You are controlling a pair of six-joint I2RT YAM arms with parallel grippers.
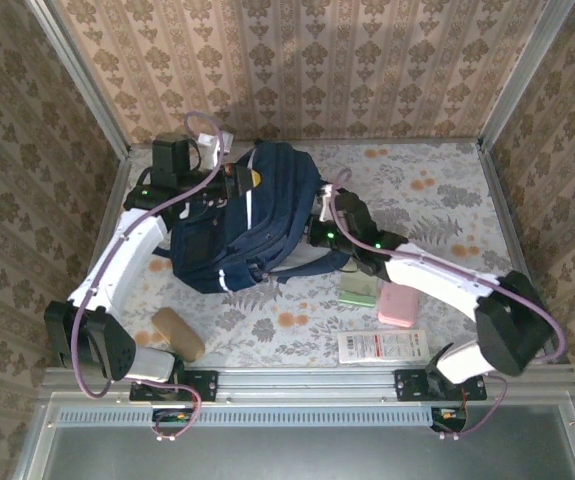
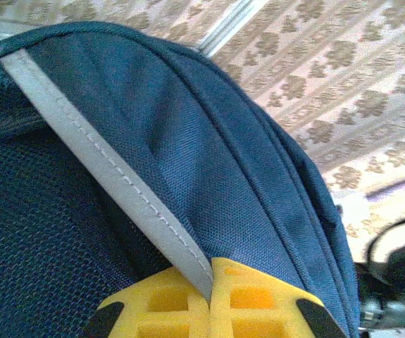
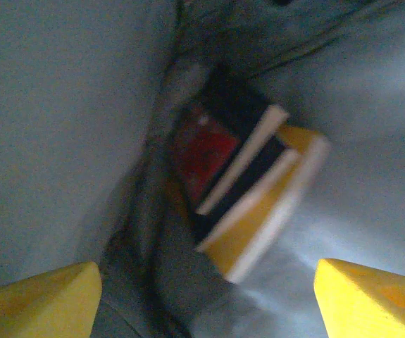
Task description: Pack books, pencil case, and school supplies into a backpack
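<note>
The navy backpack [image 1: 232,235] lies at the middle left of the table. My left gripper [image 1: 235,183] is at its far end, shut [image 2: 211,271] on the pale grey stripe [image 2: 110,169] along the edge of the opening. At the bag's right side my right gripper [image 1: 319,218] points into the opening and stands open [image 3: 206,271] with nothing between its fingers. Inside lie stacked books: a yellow-orange one [image 3: 258,222] and a dark blue one [image 3: 248,176], with a red patch [image 3: 202,148] beside them. The tan pencil case [image 1: 177,333] lies near the front left.
On the table right of the bag lie a pale green packet [image 1: 359,290], a pink packet [image 1: 399,305] and a long white packet with red print [image 1: 382,347]. Black straps trail from the bag's near side. Patterned walls close the table in on three sides.
</note>
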